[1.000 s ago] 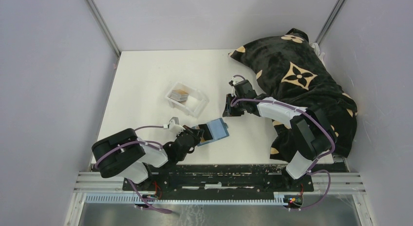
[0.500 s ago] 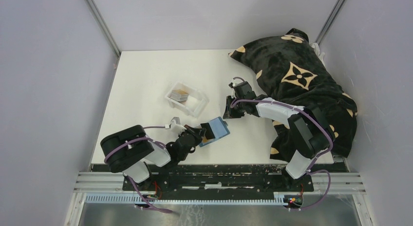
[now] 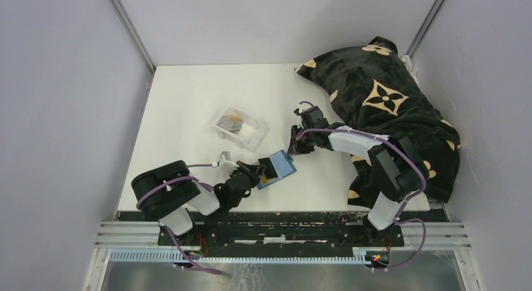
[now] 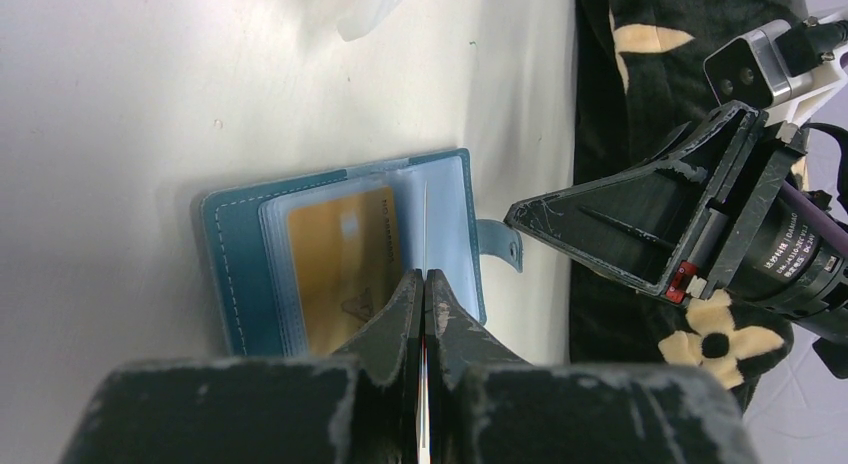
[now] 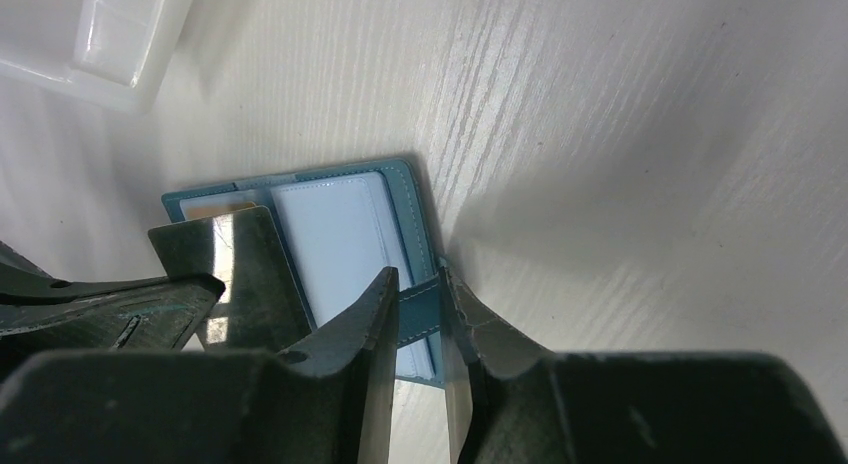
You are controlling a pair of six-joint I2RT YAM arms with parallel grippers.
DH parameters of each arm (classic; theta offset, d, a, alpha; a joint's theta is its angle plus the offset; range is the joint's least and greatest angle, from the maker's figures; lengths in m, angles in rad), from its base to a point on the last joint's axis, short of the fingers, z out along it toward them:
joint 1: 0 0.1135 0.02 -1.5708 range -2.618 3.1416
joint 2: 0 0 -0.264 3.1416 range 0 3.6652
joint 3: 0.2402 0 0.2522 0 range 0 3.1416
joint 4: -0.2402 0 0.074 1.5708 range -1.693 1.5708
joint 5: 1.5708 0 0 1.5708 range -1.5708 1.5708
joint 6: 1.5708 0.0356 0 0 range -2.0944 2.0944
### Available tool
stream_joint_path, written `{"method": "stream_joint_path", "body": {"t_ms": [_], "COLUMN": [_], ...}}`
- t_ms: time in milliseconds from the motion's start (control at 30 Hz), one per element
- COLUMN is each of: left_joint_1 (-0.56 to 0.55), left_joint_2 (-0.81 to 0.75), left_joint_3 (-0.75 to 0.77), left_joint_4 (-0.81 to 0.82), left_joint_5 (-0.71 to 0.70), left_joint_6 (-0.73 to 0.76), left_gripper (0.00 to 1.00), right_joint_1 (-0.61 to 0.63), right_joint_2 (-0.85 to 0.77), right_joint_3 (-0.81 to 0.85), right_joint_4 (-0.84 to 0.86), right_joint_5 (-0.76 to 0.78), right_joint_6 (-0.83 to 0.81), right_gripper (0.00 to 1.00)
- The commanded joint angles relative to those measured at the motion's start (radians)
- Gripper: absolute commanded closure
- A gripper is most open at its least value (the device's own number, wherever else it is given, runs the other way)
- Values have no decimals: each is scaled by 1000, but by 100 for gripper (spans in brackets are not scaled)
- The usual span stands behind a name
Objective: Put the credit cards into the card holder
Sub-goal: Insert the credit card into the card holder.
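Two arms are seen reaching inward over the white table [image 3: 188, 103]. At the left, the left gripper [image 4: 425, 280] is closed tight on a thin credit card [image 4: 425, 219]. The card is viewed edge-on from the left wrist, so its colour cannot be told. It is held upright with its far end over the open card holder [image 4: 232, 274], a small teal-blue leather-like wallet that lies flat near the table's front edge.

Behind and slightly left of the wallet, a clear plastic rectangular tray [image 3: 252, 136] is set at an angle. More credit cards [image 3: 232, 121], dark grey and tan, are stacked in its left end.

Inside the wallet, a gold card [image 4: 345, 264] is seen tucked in a clear plastic sleeve on the left half. A pale empty sleeve [image 5: 340, 244] is shown on the right half.

At the wallet's right edge, the small teal snap tab [image 5: 420, 316] is at the fingertips of the right gripper [image 5: 415, 276]. These are parted only narrowly and appear to be just over the tab.

Furthest right, a black plush pillow with tan flower motifs [image 3: 383, 96] is spread across the table's far right corner.
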Motion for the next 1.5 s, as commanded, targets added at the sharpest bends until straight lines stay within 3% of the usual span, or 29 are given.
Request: {"method": "stream_joint_path", "body": {"t_ms": [0,433,767,1467], "left_joint_1": [-5,-7,-7,-8], "left_joint_2": [-16,-19,80,121], "left_joint_3": [-5,11,-13,-35], "left_joint_4": [-6,-65,117,210], "left_joint_5": [-5,-10,5,18], "left_joint_6": [-64,-85,-139,-148], "left_gripper": [97,97,97,97], "right_joint_1": [-3,-3,-4,-4], "right_joint_2": [-6,1,5,19], "right_joint_3": [3,8,4,-4], "right_joint_4": [36,35,37,43], "right_joint_5": [-6,-8,-10,-11], "right_joint_6": [4,3,2,5], "right_gripper": [73,73,74,74]}}
